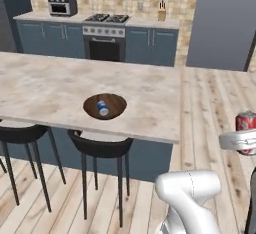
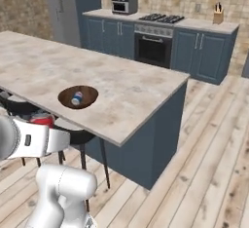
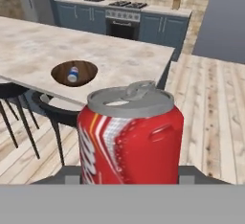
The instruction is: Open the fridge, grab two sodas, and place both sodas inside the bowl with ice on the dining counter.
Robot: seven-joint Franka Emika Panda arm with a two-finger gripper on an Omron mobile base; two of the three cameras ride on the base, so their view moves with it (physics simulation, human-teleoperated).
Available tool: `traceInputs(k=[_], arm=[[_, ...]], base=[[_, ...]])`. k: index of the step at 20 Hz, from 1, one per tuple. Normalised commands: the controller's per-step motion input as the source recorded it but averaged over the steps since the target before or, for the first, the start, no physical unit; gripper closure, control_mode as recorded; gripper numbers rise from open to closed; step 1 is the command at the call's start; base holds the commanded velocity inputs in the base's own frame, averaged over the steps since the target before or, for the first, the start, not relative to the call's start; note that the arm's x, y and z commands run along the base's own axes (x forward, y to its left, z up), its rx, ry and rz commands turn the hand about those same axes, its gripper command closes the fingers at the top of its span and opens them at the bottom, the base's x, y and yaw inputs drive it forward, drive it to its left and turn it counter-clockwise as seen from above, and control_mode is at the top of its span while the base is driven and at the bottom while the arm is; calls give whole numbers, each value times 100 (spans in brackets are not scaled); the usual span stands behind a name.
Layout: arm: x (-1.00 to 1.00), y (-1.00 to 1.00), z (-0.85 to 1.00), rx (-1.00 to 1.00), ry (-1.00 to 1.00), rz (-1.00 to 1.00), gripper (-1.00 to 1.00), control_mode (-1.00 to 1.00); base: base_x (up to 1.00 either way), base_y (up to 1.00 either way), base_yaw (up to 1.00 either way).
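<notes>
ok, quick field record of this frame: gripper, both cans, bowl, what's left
gripper: shut on red soda, held off the counter's end
red soda: upright, silver top up
blue soda: lying in the bowl
bowl: dark brown, on dining counter near the stools' edge
stools: black, below the bowl
remaining: red soda not yet in bowl

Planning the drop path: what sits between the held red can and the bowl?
In the hand view, bare counter edge and a black stool lie between red can and bowl.
</notes>
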Motion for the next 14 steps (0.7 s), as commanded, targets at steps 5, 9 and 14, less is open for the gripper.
traceInputs(k=[5, 9, 14], arm=[[0, 0, 0, 0, 0, 0, 100, 100], [0, 0, 0, 0, 0, 0, 100, 100], [0, 0, 0, 0, 0, 0, 100, 100]], base=[[-22, 86, -23], [18, 100, -18], [52, 96, -20]])
